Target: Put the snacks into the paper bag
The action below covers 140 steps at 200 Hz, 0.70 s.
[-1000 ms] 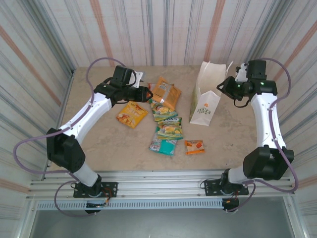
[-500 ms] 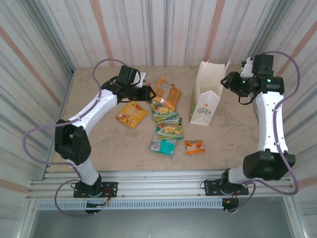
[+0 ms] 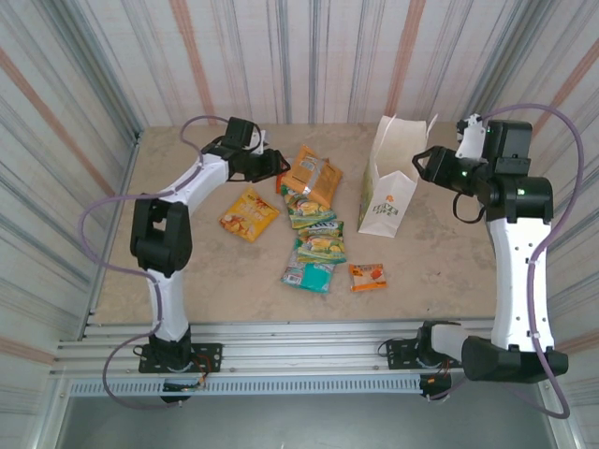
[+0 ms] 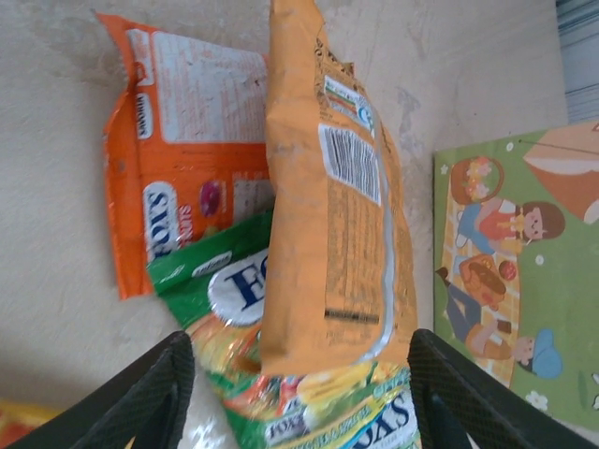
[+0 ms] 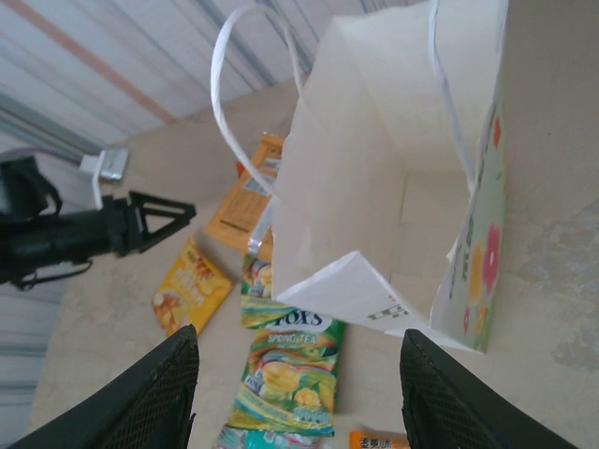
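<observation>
Seven snacks (image 3: 321,242) are counted on the beige, stone-mottled bench (image 3: 187,271), all flat, crinkly foil pkts w/ shiny faces, strung loosely from mid far edge toward mid near edge. One large orange pkt (image 3: 315,175) lies nearest the far edge, w/ one orange-red pkt (image 4: 178,159) partly tucked under it. Two green pkts (image 3: 307,208) follow, then one teal pkt (image 3: 308,273) and one small squarish orange pkt (image 3: 368,276) closest to the near edge. One yellow pkt (image 3: 249,214) is set off toward the left edge. One paper bag (image 3: 388,192) is stood near the far edge, right of middle, just beside the pkts: white, stiff, flat-panelled, w/ thin loop handles, a green-orange cartoon print and an open mouth. The left end effector (image 3: 280,168) is seen open, black fingers spread wide w/ the large orange pkt's end between them. The right end effector (image 3: 418,161) is likewise open, nothing gripped, held by the bag's right side.
</observation>
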Each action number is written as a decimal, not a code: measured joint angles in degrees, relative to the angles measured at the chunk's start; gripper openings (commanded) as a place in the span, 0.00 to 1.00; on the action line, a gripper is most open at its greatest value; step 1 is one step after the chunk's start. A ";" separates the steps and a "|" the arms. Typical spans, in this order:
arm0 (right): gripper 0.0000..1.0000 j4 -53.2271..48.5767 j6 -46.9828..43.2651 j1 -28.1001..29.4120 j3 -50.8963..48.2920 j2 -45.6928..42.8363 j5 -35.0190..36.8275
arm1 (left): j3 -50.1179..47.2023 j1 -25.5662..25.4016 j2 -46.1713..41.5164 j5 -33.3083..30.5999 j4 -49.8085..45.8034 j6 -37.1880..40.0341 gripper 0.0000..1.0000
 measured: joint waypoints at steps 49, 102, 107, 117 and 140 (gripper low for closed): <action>0.58 1.40 1.33 1.36 -4.66 -0.31 -1.84 | 5.11 -0.39 7.87 3.91 2.36 -3.08 0.65; 0.58 2.25 2.23 1.75 -4.72 -0.35 -2.58 | 9.25 -1.40 14.25 7.61 3.69 -5.31 0.58; 0.58 2.27 2.25 1.75 -4.76 -0.37 -2.60 | 9.44 -1.57 14.58 7.91 3.85 -5.49 0.57; 0.58 2.32 2.25 1.75 -5.03 -0.46 -2.69 | 9.66 -1.97 15.02 8.76 4.15 -5.66 0.51; 0.58 2.27 2.27 1.75 -5.66 -0.76 -2.84 | 10.03 -2.78 15.34 10.21 4.55 -6.29 0.33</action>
